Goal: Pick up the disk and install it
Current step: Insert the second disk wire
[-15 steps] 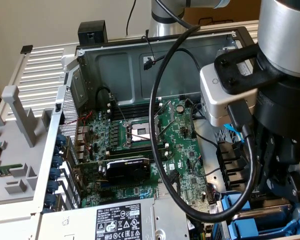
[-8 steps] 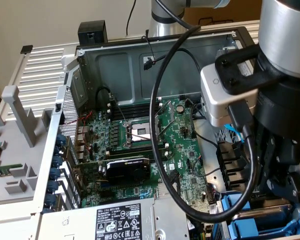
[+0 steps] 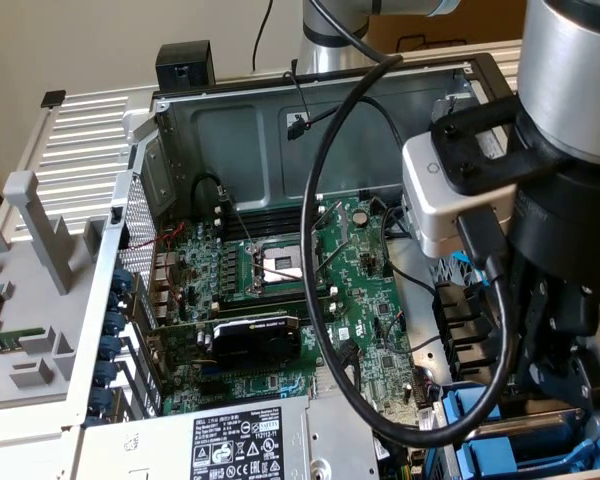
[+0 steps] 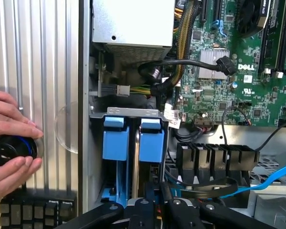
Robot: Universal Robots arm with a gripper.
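1. The gripper [image 4: 155, 210] hangs low over the drive bay [image 4: 133, 112], jaws drawn close; they seem clamped on the disk [image 4: 136, 167], seen edge-on between two blue carriers, though I can't be sure.
2. To seat it well, I'd judge the drive must stay square to the bay rails and go in straight, clear of the black cable [image 3: 330, 300].
3. Counted: two blue carrier tabs [image 4: 115, 138], one power supply [image 4: 133, 21], one motherboard [image 3: 320, 290], one person's two hands on a black knob.
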